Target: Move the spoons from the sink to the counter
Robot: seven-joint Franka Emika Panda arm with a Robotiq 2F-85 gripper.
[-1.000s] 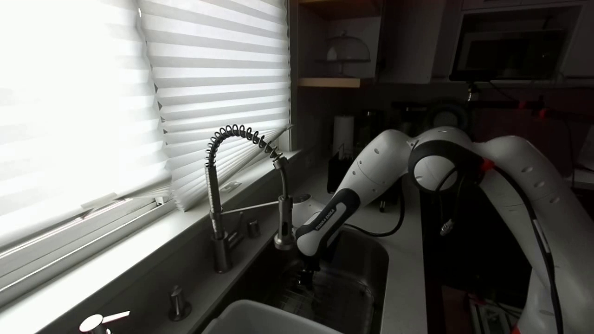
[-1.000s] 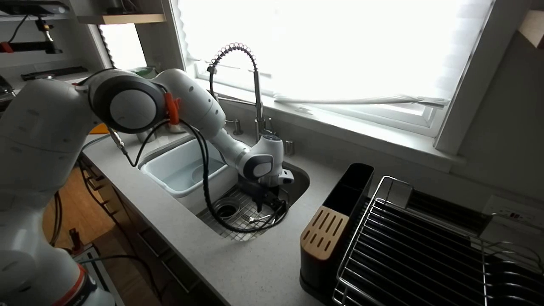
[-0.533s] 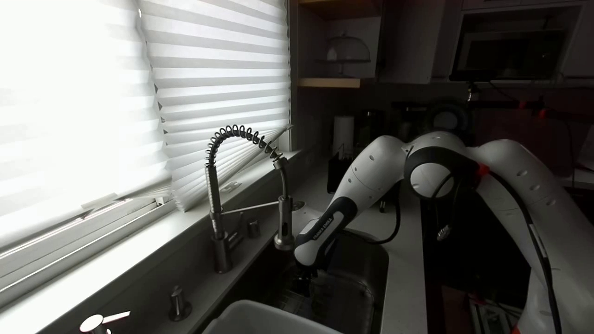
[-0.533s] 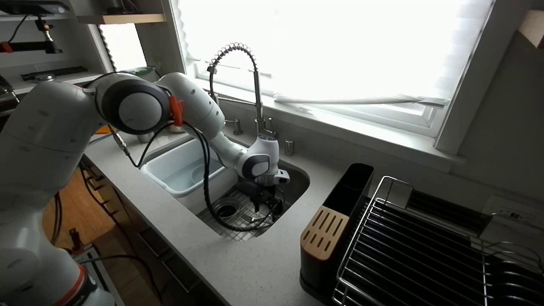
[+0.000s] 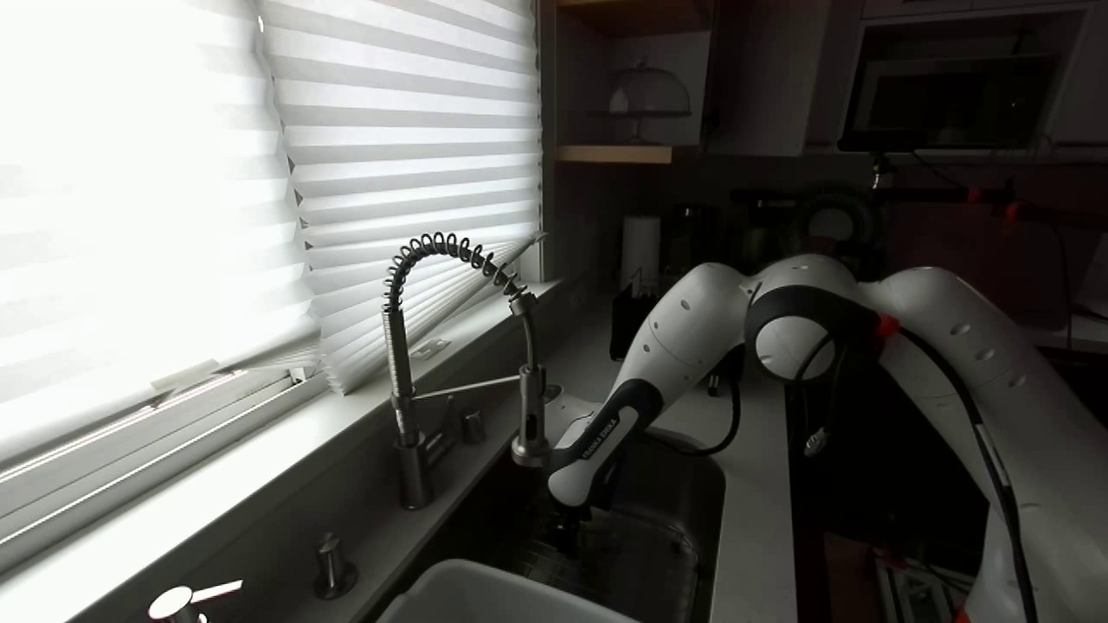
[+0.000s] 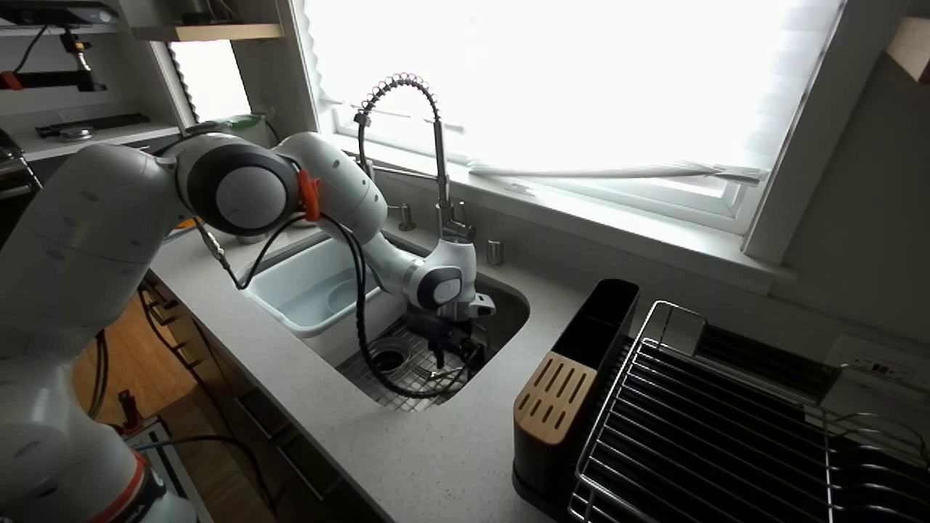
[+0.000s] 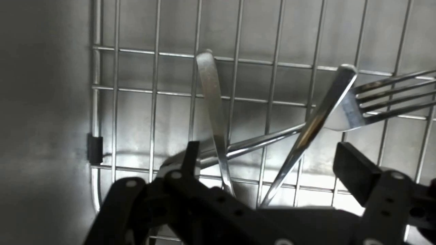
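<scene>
The end effector [image 7: 267, 148] holds its fingers [image 7: 357, 173] apart. In the wrist view, the spoons [image 7: 213, 98] lie between and ahead of them, heads hidden, crossing a fork [image 7: 344, 114]. The sink [image 6: 512, 309] surrounds the end effector; beyond runs the countertop [image 6: 436, 450], bearing a dish rack [image 6: 697, 410].

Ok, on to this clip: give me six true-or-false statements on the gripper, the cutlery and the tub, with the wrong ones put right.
1. The gripper is open. True.
2. A fork lies over the wire grid. True.
3. Nothing crosses the fork. False: two metal handles pass over it in the wrist view.
4. Those handles show in full there. False: the gripper hides their lower ends.
5. A plastic tub sits in the sink. True.
6. The gripper is inside the tub. False: it is in the sink, beside the tub.
</scene>
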